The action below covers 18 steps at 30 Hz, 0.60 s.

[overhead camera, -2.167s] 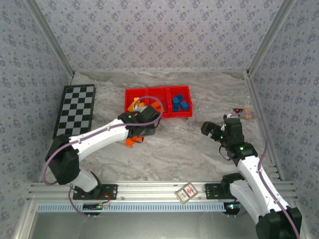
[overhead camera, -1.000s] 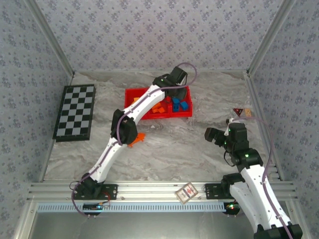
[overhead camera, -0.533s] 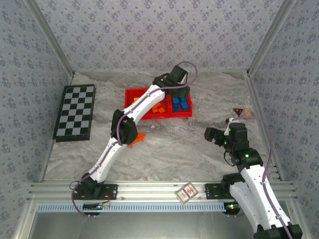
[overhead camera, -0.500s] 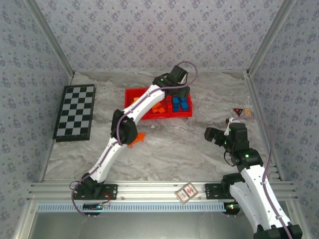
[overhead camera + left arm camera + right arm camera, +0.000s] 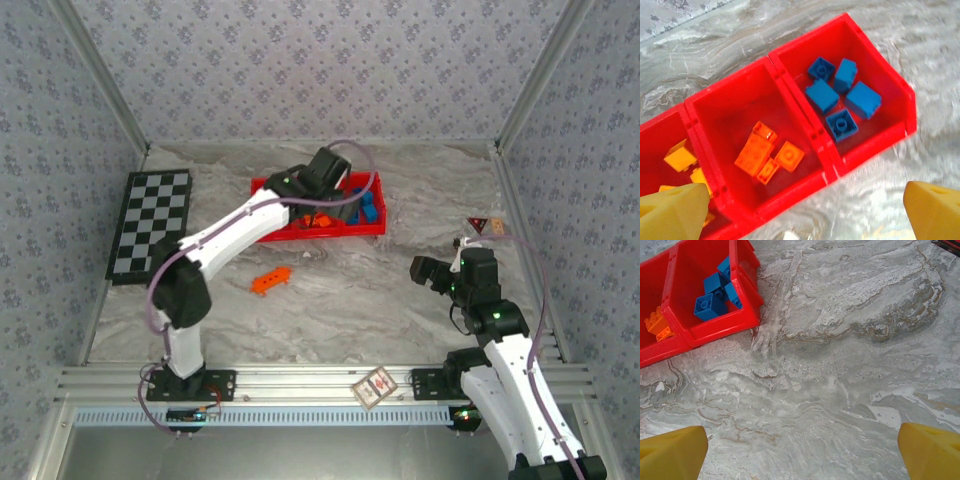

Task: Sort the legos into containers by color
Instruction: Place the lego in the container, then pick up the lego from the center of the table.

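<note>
Top view: left tool [image 5: 338, 200] hangs over the red tray [image 5: 345, 232], which sits at 12 o'clock on the desk [image 5: 360, 305]. One orange arch [image 5: 270, 282] lies loose on the desk at 7 o'clock from the tray, well apart from it. Right tool [image 5: 420, 268] is parked at 4 o'clock from the tray.

Likely step: fetch the arch. To do it well, grip across its narrow side, lift above the tray wall, and drop it in the middle compartment.

Left wrist: left tool [image 5: 802, 214] is released, fingers wide, nothing between them. This view gives the sorting that the arm partly covers from above: blue bricks [image 5: 840, 100] in the right compartment, orange bricks [image 5: 765, 155] in the middle, yellow-orange bricks [image 5: 682, 160] on the left.

Right wrist: right tool [image 5: 801, 452] is released and empty over bare desk, with the tray corner at 10 o'clock. It adds a side look at the blue pile.
</note>
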Each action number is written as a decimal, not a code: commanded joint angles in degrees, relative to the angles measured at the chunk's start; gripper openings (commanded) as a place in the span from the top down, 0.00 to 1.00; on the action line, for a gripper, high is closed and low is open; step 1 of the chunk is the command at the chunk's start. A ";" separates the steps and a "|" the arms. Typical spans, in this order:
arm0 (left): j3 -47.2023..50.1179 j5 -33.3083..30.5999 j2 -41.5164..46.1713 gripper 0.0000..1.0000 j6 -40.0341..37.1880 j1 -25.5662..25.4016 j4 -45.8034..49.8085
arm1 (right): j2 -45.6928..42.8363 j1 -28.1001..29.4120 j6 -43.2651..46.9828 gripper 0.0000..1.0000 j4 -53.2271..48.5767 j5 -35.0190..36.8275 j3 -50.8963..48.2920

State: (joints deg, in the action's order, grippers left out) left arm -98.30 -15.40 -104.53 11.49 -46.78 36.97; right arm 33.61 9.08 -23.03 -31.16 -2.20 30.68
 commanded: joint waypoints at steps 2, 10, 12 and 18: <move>9.87 3.79 6.44 0.02 -8.24 -1.64 3.05 | -0.99 -0.48 0.71 0.00 -0.66 0.95 0.80; 20.13 0.08 10.58 0.08 -8.85 -6.61 26.61 | -0.48 -0.54 0.75 0.00 -0.48 1.29 1.05; 22.28 1.86 11.96 0.08 -9.30 -6.21 28.23 | -0.04 -0.49 0.79 0.00 -0.34 1.13 1.10; 22.90 5.50 12.95 0.08 -11.30 0.11 34.40 | 0.32 -0.62 0.71 0.00 -1.16 0.86 1.91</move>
State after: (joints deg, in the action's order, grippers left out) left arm -74.39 -11.16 -93.62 2.11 -49.58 65.25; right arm 34.06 8.86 -23.03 -31.24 -1.93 30.68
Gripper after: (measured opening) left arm 0.917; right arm 0.995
